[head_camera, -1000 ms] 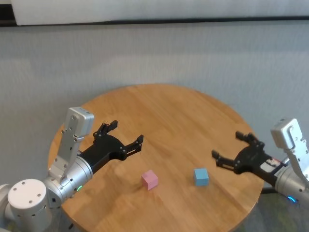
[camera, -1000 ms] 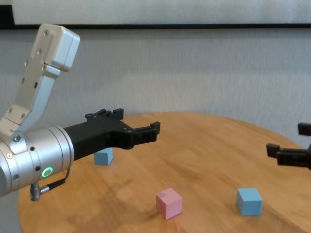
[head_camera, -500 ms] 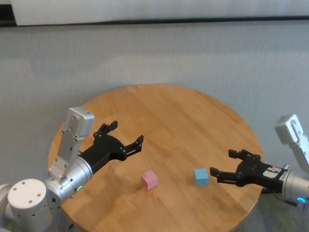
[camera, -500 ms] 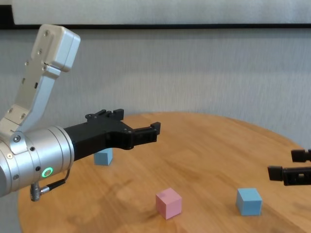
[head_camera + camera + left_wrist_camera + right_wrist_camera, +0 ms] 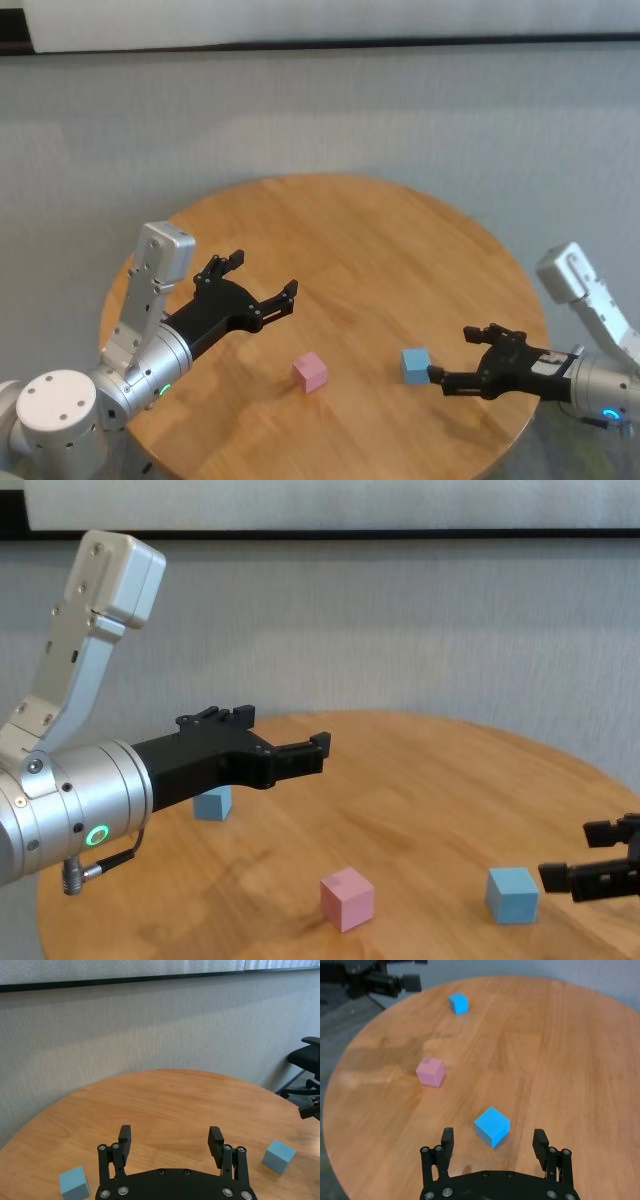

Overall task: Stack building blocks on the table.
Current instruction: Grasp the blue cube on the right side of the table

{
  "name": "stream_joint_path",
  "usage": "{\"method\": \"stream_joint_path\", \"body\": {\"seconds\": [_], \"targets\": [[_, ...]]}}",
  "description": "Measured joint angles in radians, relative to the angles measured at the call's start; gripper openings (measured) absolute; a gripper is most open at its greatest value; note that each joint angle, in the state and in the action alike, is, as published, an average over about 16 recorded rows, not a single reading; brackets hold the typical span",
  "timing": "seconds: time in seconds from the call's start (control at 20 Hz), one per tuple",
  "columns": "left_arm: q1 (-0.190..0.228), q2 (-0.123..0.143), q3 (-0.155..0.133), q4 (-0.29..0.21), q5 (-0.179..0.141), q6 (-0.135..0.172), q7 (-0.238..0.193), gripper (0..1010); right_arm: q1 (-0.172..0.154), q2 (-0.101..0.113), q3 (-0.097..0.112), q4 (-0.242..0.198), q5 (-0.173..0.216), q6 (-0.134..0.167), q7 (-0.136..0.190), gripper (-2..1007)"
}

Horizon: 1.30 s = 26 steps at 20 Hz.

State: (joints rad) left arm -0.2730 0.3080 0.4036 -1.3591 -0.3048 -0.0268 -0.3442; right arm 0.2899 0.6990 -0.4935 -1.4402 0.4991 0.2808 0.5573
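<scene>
Your left gripper has not moved. It hangs over the left side of the table, wide open, and holds nothing. One blue block sits under that arm, near the table's left edge; the arm hides it in the head view. The pink block sits near the front middle, in the same spot as before. The other blue block sits to its right and has not moved either.

Your right gripper is what changed. A second ago it was up higher and back from that block. Now it is down low by the table, right beside the second blue block, with the block still a little ahead of and below its fingers. It is wide open and holds nothing.

You can read no words or labels on anything.
</scene>
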Motion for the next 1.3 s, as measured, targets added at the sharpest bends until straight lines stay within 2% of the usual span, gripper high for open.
{"method": "stream_joint_path", "body": {"seconds": [0.4, 0.6, 0.95, 1.3], "targets": [[0.0, 0.0, 0.0, 0.0, 0.0, 0.0, 0.0, 1001, 0.059, -0.023, -0.055, 0.05, -0.094, -0.011, 0.039, 1000], [0.0, 0.0, 0.0, 0.0, 0.0, 0.0, 0.0, 1001, 0.081, -0.041, -0.072, 0.077, -0.128, -0.015, 0.049, 1001], [0.0, 0.0, 0.0, 0.0, 0.0, 0.0, 0.0, 1001, 0.106, -0.08, -0.086, 0.122, -0.164, -0.024, 0.065, 1001], [0.0, 0.0, 0.0, 0.0, 0.0, 0.0, 0.0, 1001, 0.126, -0.118, -0.087, 0.166, -0.184, -0.024, 0.065, 1001]]}}
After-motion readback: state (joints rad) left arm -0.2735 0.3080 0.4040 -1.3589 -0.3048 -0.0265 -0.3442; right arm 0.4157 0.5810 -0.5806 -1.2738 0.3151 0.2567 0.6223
